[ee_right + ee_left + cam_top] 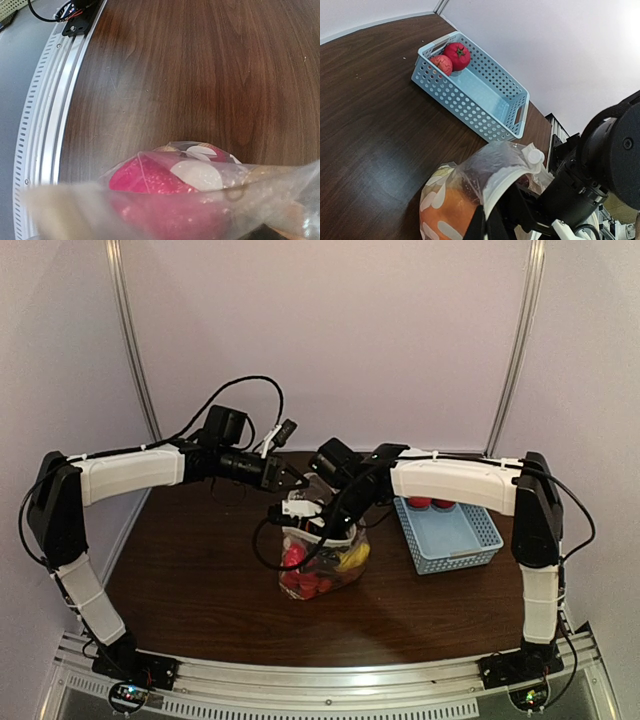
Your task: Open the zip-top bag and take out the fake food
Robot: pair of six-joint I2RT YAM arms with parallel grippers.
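From the top camera, you had the zip-top bag (pixel 322 545) standing near the middle of the table (pixel 200 590), with red and yellow fake food (pixel 318 568) showing through its dotted plastic. Your left gripper (pixel 296 480) sat at the bag's raised rim. Your right gripper (pixel 305 510) reached down through the bag's mouth, and you could not tell from here how its jaws stood. The light-blue basket (pixel 470 540) lay just to the right of the bag, with two red fruits (pixel 430 503) at its far end.

In the left wrist camera, your left gripper (pixel 489 222) was clamped tight on the bag's white zip strip (pixel 507 181). An orange piece (pixel 447 210) pressed against the plastic below. The basket (pixel 455 100) lay beyond the bag, both red fruits in its far corner.

In the right wrist camera, the bag (pixel 260 185) filled the lower frame, blurred and very close. A red piece (pixel 150 180) lay inside it. The right gripper's fingers did not show clearly, so you could not tell its state.
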